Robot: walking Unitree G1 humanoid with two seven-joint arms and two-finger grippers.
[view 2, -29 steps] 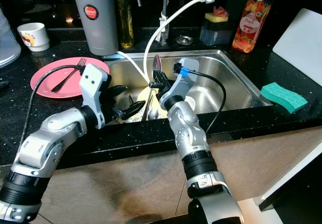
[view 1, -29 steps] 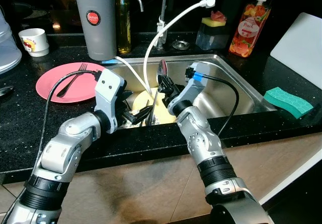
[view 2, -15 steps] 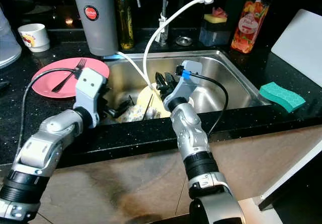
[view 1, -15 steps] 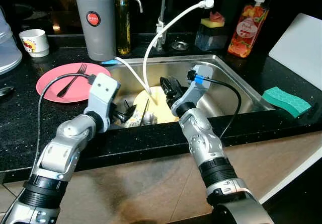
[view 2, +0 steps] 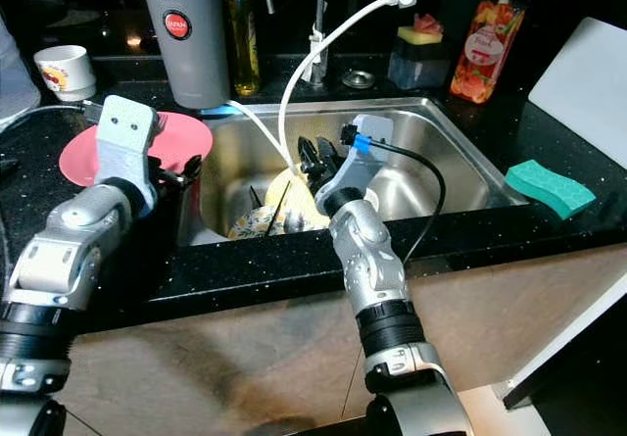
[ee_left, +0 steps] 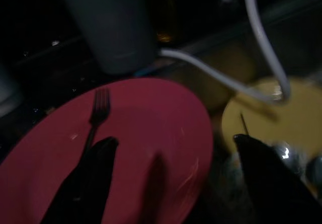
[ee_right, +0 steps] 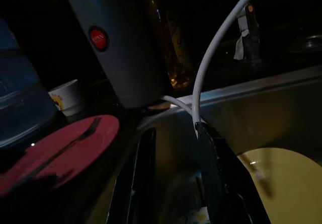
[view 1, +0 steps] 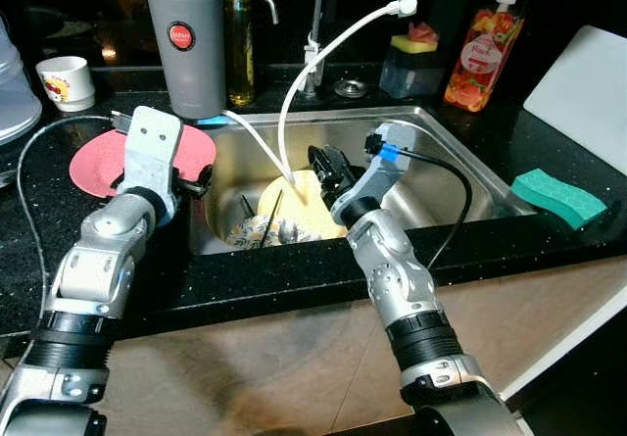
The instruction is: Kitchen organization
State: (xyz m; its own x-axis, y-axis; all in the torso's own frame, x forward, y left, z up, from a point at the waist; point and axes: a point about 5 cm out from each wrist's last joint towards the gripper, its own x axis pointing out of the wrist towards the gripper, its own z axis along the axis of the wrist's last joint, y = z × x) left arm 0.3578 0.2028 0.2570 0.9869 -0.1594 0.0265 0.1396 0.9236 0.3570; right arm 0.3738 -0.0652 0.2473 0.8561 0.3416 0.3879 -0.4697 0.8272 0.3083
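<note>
The left wrist view shows what the head views hide behind the arm: the left gripper (ee_left: 171, 178) has its two black fingers (ee_left: 85, 178) spread wide and empty, hanging over the near edge of the pink plate (ee_left: 136, 133). One finger lies over the plate below the fork (ee_left: 95, 116); the other reaches past the rim toward the sink. From the head, that gripper (view 1: 191, 181) sits at the plate's 3 o'clock edge, by the sink's left wall.

The right wrist view shows the right gripper (ee_right: 176, 183) narrowly parted, gripping nothing, with the white hose (ee_right: 216, 48) running just past one fingertip and the yellow plate (ee_right: 282, 183) below at 4 o'clock. From the head, this gripper (view 1: 328, 167) hovers over the yellow plate (view 1: 309, 206) in the sink (view 1: 460, 162), near the hose's lower end.

A dark utensil (view 1: 272, 216) leans on the yellow plate at its 9 o'clock side, beside a patterned dish (view 1: 250, 232).

The grey dispenser (view 1: 184, 39) stands at 12 o'clock from the pink plate, and a green sponge (view 1: 560, 198) lies on the counter at 3 o'clock of the sink.
</note>
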